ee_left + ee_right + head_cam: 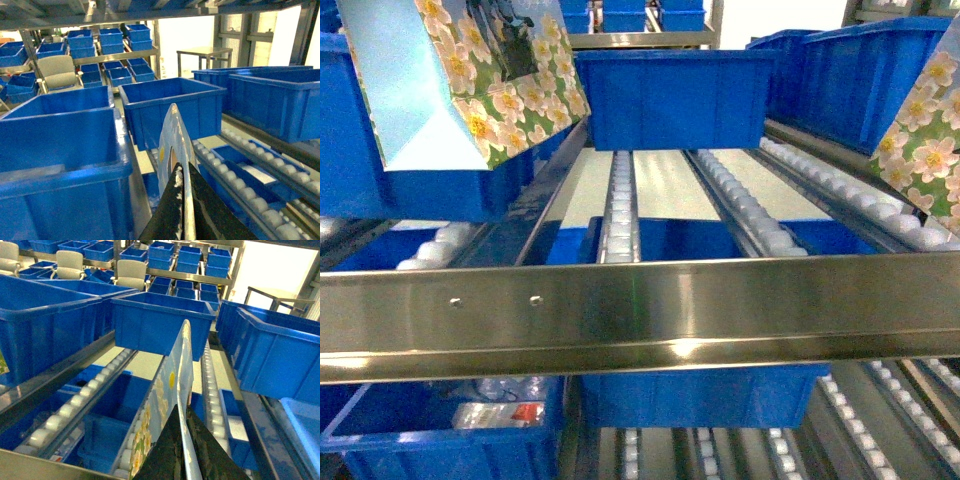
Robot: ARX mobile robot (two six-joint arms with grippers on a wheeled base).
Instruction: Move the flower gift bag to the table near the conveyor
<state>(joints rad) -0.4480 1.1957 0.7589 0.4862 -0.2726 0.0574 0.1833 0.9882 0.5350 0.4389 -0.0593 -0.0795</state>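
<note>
A warehouse of blue bins surrounds the conveyor, its white roller lanes running behind a steel crossbar. One flower gift bag hangs at 10 o'clock in the head view, clenched edge-on by the left gripper. A second floral bag at 2 o'clock is pinched by the right gripper.

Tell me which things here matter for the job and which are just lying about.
Job:
left bag, in the left gripper
right bag, in the right gripper
conveyor

Lying about:
middle bin
chairs
metal stand
</note>
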